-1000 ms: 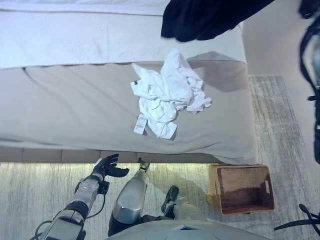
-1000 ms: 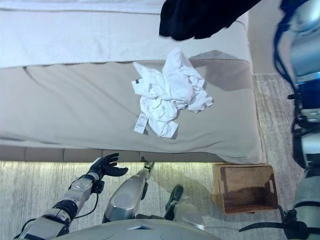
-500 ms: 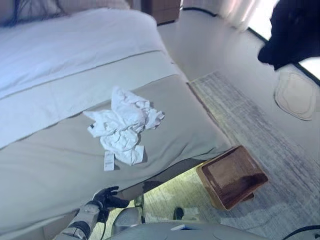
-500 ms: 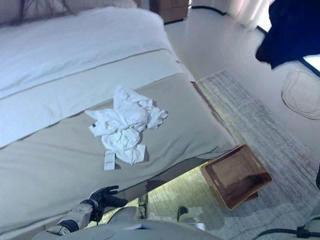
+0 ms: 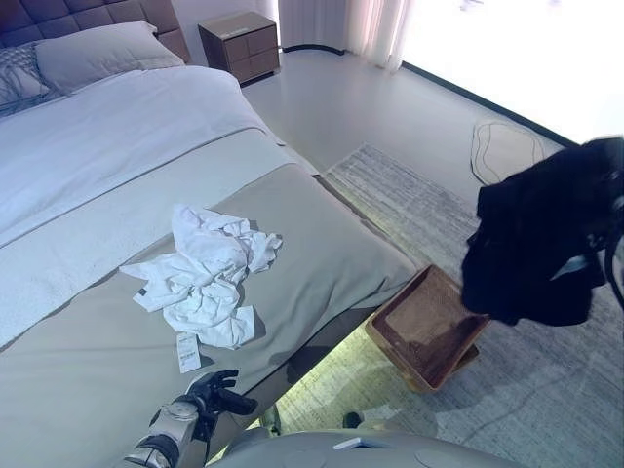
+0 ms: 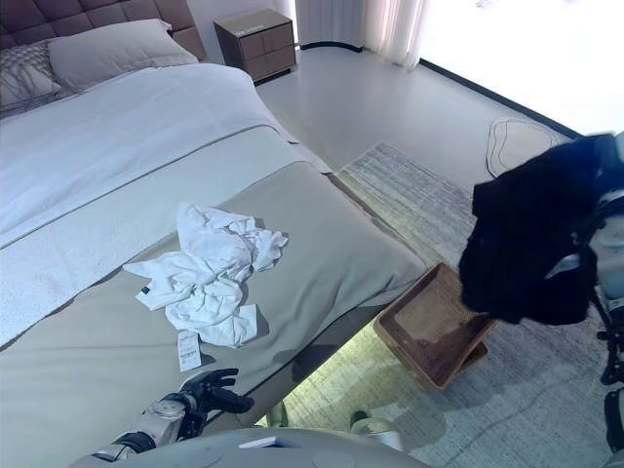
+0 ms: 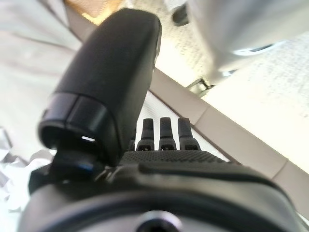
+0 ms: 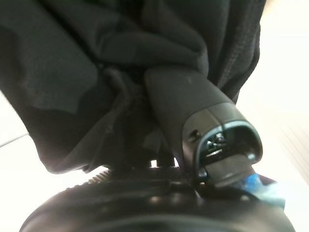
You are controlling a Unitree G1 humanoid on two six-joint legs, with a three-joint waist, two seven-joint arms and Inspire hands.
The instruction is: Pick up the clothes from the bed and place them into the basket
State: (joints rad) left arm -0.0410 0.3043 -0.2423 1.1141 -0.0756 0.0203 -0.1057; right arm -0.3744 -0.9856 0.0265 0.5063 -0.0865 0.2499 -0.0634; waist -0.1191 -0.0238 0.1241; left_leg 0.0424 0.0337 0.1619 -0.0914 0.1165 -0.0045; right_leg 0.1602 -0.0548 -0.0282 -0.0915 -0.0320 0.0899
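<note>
- Left hand (image 5: 207, 393): we log it nearest, low at the foot edge of the bed, fingers straight and spread, thumb out, holding nothing. Its wrist view shows the fingers (image 7: 165, 133) extended in a row toward the bed's side panel.
- Bed (image 5: 322, 234): we record a beige cover over the near part, a white sheet beyond it, and pillows (image 5: 93, 54) at the dark tufted headboard (image 6: 58, 15).
- White garment (image 5: 200, 273): we find it crumpled on the beige cover, a tag (image 5: 186, 352) trailing toward the foot edge. Its long axis runs roughly from the foot edge toward the pillows.
- Basket (image 5: 421, 327): we note a brown woven one on the grey rug (image 5: 546, 390) just beside the bed's corner, tilted, its opening facing up and toward the bed.
- Black garment (image 5: 541, 244): we see it raised in the air above the rug, over the basket's far side, hanging down in a bunch with its long axis near vertical and its lower end pointing at the floor.
- Right hand (image 8: 193, 106): we read its thumb pressed into the dark cloth in its wrist view, the fabric bunched around it, so it grips the black garment.
- Nightstand (image 5: 241, 44): we list it beyond the bed, by the curtains (image 6: 361, 24).
</note>
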